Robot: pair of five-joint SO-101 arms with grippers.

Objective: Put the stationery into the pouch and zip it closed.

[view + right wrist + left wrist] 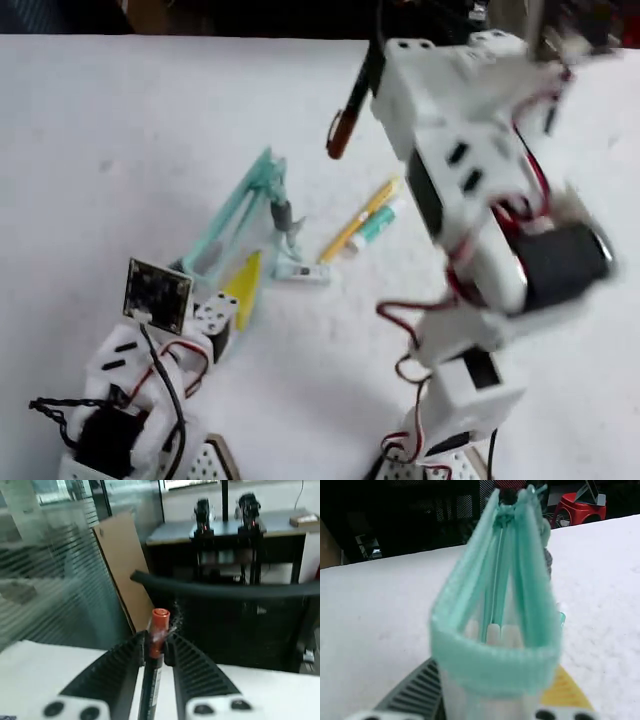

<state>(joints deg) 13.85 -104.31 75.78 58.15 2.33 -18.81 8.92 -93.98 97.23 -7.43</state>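
Observation:
The teal mesh pouch [232, 215] lies slanted on the white table, its mouth [495, 630] gaping open. My left gripper [228, 290], with one yellow finger [563, 692] and one dark one, is shut on the pouch's near end. My right gripper [156, 645] is raised high over the table's far side and is shut on a dark pen with an orange-red cap [159, 622]; in the high view the pen [345, 120] hangs in the air beyond the pouch. A yellow pencil [358, 220] and a green-capped stick [375, 227] lie together on the table to the right of the pouch.
A small white item [300, 272] lies beside the pouch, close to the left gripper. A grey zipper pull or clip [283, 215] sits at the pouch's side. The right arm's white body [470, 200] looms over the right half of the table. A dark chair back [230, 595] stands beyond the table.

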